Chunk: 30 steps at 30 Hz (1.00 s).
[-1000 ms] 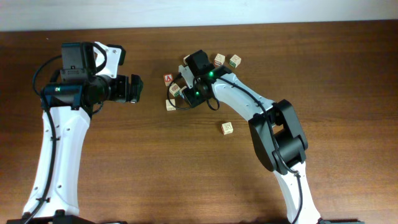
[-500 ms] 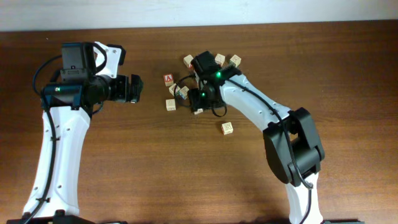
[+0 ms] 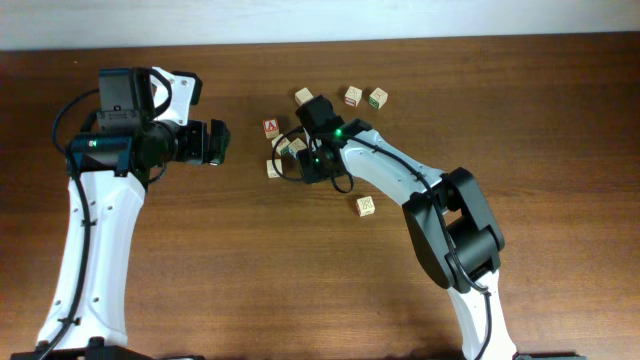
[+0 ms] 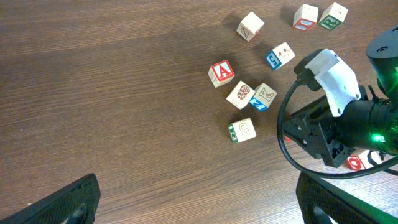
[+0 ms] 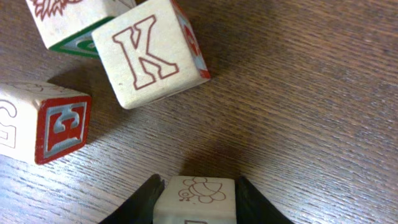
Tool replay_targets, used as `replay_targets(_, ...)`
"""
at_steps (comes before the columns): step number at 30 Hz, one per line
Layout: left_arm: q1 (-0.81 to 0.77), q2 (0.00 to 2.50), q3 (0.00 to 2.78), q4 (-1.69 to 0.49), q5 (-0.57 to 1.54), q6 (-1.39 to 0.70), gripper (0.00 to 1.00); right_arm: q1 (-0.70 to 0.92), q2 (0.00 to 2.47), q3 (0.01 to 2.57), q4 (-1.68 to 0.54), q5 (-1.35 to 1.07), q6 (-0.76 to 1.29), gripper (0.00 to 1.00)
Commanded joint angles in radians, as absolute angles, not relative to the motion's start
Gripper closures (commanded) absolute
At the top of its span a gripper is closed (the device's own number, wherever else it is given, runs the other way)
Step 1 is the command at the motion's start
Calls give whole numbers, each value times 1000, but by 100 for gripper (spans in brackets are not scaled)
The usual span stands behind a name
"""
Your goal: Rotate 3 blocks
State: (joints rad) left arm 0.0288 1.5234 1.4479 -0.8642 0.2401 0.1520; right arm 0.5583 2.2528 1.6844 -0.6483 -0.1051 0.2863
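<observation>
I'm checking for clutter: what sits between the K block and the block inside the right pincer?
Nothing: only bare table separates the K block from the drawing-topped block gripped by the right pincer, as the right wrist view shows.

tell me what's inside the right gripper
A pale wooden block, line drawing on top, sits gripped in the right gripper. Its lower part is out of frame; overhead, the arm covers it.

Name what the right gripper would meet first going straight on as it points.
Likely the bare table top, just under the pale drawing-topped cube it grips; depth is unclear.
</observation>
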Motion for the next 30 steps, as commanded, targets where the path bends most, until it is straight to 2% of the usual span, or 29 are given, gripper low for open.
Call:
replay_targets(1,27,1526,1465,-862,259,144,1,562,2250,1706,-678,-93,289,73)
replay_targets(4,27,1526,1465,-862,259,143,1,563,2207,1751,-764,-94,302,74)
replay_targets(8,27,1526,1465,-862,259,143,1,563,2167,1781,-1040,-93,433,74)
replay_targets(17,27,1526,1465,-862,259,144,1,574,2167,1601,-945,-70,537,72)
replay_targets(22,27,1526,1465,-862,259,143,1,574,2166,1645,-966,-73,527,46)
replay_targets(26,27,1526,1465,-862,259,144,1,574,2165,1819,-1053,-71,452,30)
replay_targets(28,27,1526,1465,-862,259,144,1,582,2165,1867,-962,-92,416,25)
replay_targets(30,27,1526,1465,-862,259,144,1,597,2179,1862,-806,-93,412,24)
